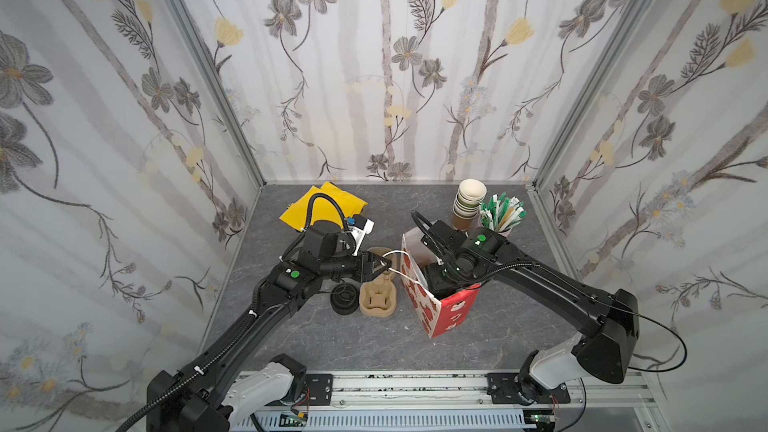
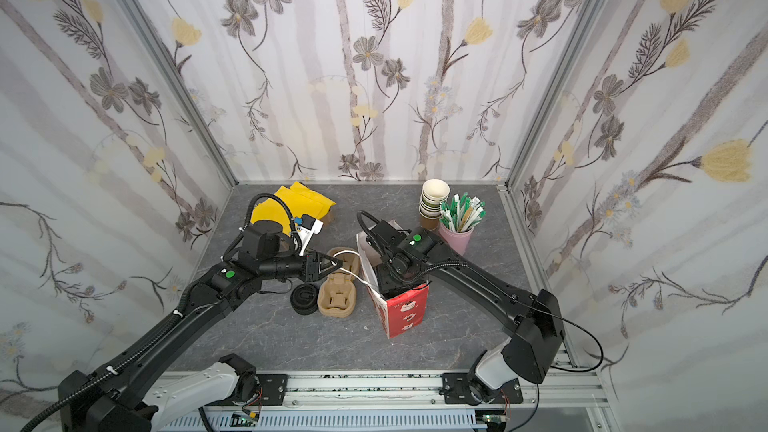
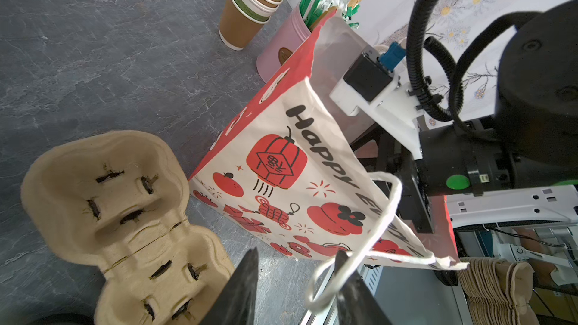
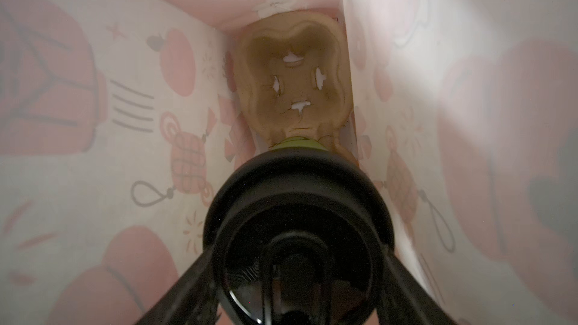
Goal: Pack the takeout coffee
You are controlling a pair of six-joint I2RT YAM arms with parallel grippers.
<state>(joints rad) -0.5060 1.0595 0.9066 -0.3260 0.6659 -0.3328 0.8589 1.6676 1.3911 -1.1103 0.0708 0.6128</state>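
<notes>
Grey table [image 1: 332,347], red bag [image 1: 453,313], pulp carrier [image 1: 378,299], black lids [image 1: 343,305], cup stack [image 1: 467,205], yellow pouches [image 1: 328,201]

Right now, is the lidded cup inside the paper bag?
Yes: the lidded cup is between the paper bag's printed walls, over a pulp carrier.

A matt, stone-veined grey worktop [image 3: 93,42] carries a rough, fibrous moulded-pulp cup carrier [image 3: 103,182] and a matt printed paper bag [image 3: 281,157] with a twisted white cord handle [image 3: 387,211], while the takeout coffee [image 4: 297,207] shows a smooth, faintly glossy black plastic lid.
</notes>
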